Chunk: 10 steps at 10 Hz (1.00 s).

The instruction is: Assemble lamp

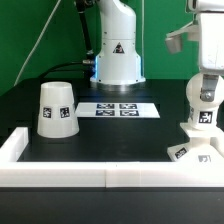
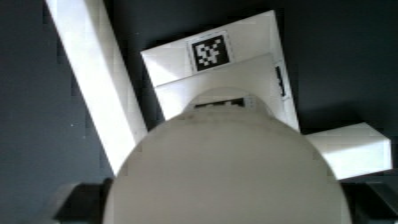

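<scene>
My gripper is at the exterior view's right, shut on the top of the small rounded white bulb. It holds the bulb upright over the flat angular base block, and the bulb's lower end is at or in the base. In the wrist view the bulb fills the middle. The tagged base shows beyond it, and the dark fingertips show at its sides. The tapered cup-like shade stands alone at the exterior view's left, wide end down.
A low white wall runs along the front edge and up both sides; it also shows in the wrist view beside the base. The marker board lies mid-table. The white robot pedestal stands behind it.
</scene>
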{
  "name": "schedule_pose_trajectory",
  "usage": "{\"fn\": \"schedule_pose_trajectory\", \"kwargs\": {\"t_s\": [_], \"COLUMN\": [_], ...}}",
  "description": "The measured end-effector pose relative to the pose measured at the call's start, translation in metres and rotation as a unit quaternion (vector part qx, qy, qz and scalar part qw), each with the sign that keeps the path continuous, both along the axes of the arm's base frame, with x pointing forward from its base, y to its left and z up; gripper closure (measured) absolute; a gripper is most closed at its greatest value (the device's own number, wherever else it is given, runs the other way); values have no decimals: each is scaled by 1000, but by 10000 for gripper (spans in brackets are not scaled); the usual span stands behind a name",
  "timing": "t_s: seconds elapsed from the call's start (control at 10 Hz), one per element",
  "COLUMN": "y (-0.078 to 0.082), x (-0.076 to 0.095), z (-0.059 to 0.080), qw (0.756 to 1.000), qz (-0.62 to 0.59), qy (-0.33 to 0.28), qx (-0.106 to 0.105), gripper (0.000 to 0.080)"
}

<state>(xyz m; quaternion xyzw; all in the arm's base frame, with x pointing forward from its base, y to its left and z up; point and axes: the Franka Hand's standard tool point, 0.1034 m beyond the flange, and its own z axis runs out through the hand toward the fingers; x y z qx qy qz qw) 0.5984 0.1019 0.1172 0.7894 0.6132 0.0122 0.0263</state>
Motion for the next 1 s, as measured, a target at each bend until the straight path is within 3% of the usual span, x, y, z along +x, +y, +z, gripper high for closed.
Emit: {"fn": "schedule_pose_trajectory", "kwargs": {"t_s": [0.3,0.4,1.0], "y": [-3,-4,-2], "x": [0,-1,2], "z": [0,0,-1], "qw": [999,993,933], "qz": [-37,-119,-357], "qy": [0,0,-10], "qx": [4,13,38], "gripper": [223,223,222]}}
